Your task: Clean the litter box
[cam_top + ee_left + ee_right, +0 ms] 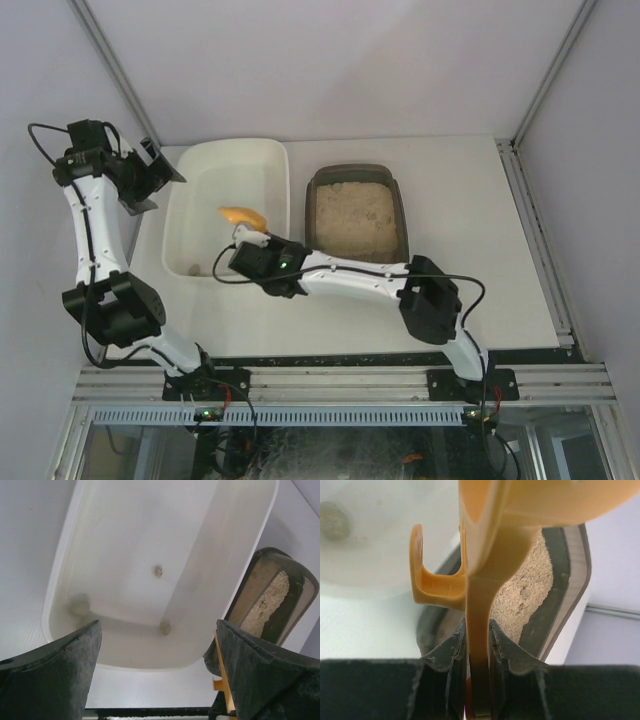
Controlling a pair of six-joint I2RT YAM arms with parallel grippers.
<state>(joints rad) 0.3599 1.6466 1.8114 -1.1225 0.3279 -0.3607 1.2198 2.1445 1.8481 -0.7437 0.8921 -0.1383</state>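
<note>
Clamped on the handle of a yellow-orange plastic scoop [480, 605], the right gripper [479, 645] fills its view's bottom edge. The left gripper [157, 630] stands spread wide above a large white rectangular plastic tub [125, 540]. The dark brown-grey rectangular plastic litter box [357, 171], holding beige granules, sits centre-right in the overhead frame, just right of the tub.

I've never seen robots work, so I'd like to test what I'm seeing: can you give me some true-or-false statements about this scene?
1. The right hand grips an orange scoop. True.
2. A few clumps lie in the white tub. True.
3. The left hand grips the white tub. False: the left hand is open, holding nothing.
4. The litter box sits left of the white tub. False: the litter box sits on its right.
</note>
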